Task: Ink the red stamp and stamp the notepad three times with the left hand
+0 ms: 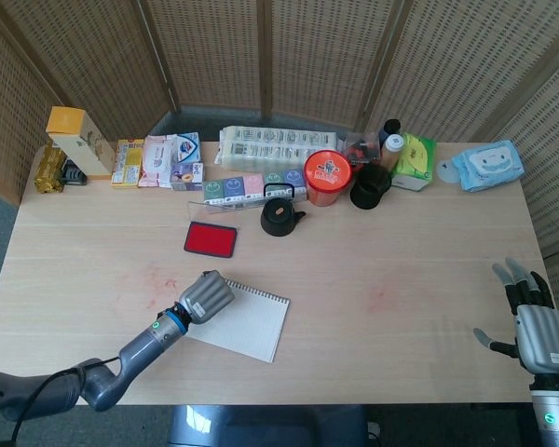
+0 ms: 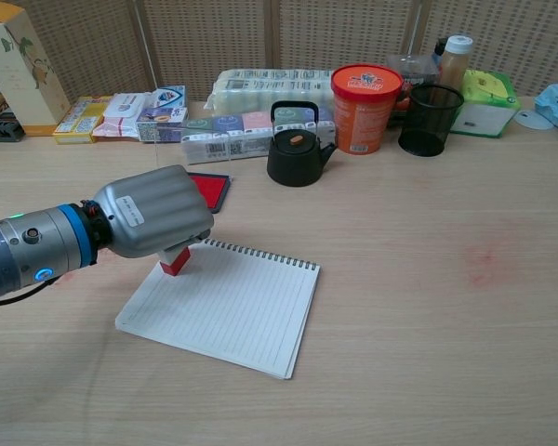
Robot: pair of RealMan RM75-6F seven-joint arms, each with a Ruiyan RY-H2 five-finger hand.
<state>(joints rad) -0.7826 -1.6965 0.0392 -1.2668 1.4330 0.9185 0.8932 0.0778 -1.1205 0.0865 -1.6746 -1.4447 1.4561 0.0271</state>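
My left hand (image 2: 153,212) (image 1: 205,296) grips the red stamp (image 2: 175,261), whose base pokes out below the fist. The stamp's bottom meets the upper left corner of the spiral notepad (image 2: 225,307) (image 1: 244,323); the page shows only ruled lines. The red ink pad (image 2: 209,190) (image 1: 211,238) lies just behind the hand, partly hidden by it in the chest view. My right hand (image 1: 533,320) hangs open at the table's right front corner, holding nothing; the chest view does not show it.
Along the back edge stand a black kettle (image 2: 294,149), an orange tub (image 2: 361,94), a black mesh cup (image 2: 430,118), boxes and tissue packs (image 2: 251,93). Faint red smudges mark the wood (image 2: 484,262).
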